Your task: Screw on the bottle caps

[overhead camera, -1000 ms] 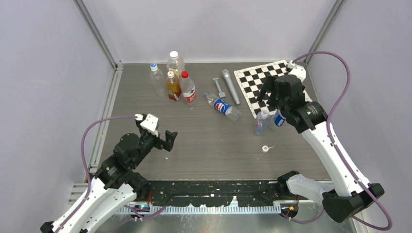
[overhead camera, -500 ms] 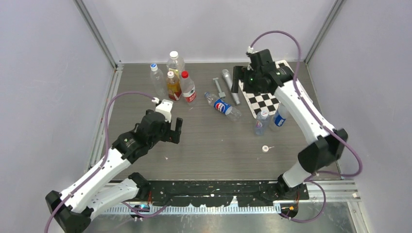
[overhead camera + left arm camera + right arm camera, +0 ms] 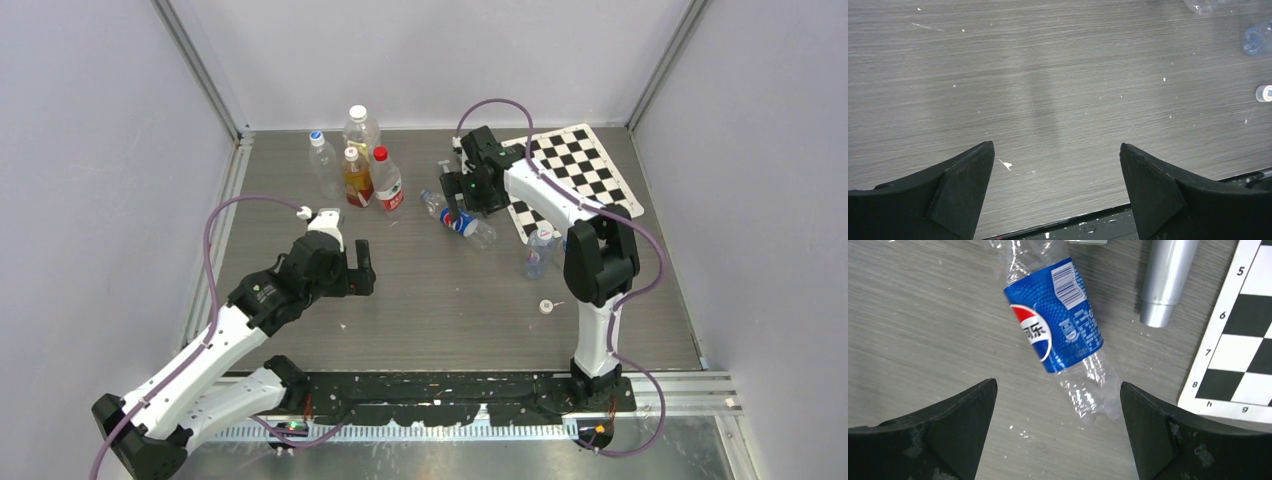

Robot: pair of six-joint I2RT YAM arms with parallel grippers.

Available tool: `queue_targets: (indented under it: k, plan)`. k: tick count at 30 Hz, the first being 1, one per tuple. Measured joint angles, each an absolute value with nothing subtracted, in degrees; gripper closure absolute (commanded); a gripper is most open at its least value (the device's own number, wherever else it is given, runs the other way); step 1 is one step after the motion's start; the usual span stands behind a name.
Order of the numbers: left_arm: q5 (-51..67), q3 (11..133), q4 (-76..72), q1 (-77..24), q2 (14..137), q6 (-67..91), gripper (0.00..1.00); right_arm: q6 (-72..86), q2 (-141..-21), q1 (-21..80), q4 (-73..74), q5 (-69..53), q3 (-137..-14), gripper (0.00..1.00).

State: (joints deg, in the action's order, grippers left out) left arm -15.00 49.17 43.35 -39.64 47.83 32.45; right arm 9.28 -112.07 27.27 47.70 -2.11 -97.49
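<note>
The clear plastic bottle with the red-white-blue Pepsi-style label (image 3: 458,220) lies on its side on the grey wood-grain desk (image 3: 440,300), a little beyond the middle. Its neck points toward 10 o'clock and its base toward 4 o'clock, and it has not shifted over the last second. Toward 4 o'clock from it, the small clear, nearly plain plastic bottle (image 3: 537,250) stands upright at the near edge of the black-and-white chessboard mat (image 3: 580,165), where it stood before. Further on, toward 5 o'clock, the small round white plastic cap (image 3: 546,306) lies alone on the desk, also unmoved and well apart from every bottle.

The right claw (image 3: 1056,385) is the big change. A second ago it hung by the upright bottles at the 3 o'clock side. Half a second ago it was over the chessboard mat's corner, and now it hovers directly above the Pepsi-style bottle. Its fingers are spread wide and the label lies between them, with bare desk showing on either side. In that wrist view the silver metal cylinder (image 3: 1168,280) lies toward 2 o'clock of the label.

The left claw (image 3: 1056,145) hangs over bare desk toward 8 o'clock of the lying bottle, well apart, fingers spread and gripping nothing. It has barely moved in the last half second. A cluster of four upright capped bottles (image 3: 356,178) stands toward 10 o'clock.
</note>
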Motion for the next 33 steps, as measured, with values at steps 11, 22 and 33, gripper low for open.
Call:
queue_targets:
  k: [11, 22, 33]
  plan:
    - [-13.0, 49.2, 43.4, -39.6, 50.3, 37.7, 0.00, 7.7, -117.1, 27.9, 44.8, 1.1, -93.8, 0.19]
    - [-13.0, 49.1, 37.8, -39.6, 56.7, 43.4, 0.00, 17.7, -108.0, 38.6, 47.1, 4.7, -80.1, 0.37]
    - [-11.0, 48.3, 29.8, -39.6, 64.5, 52.8, 0.01, 39.0, -91.2, 46.5, 42.4, 3.2, -66.1, 0.42]
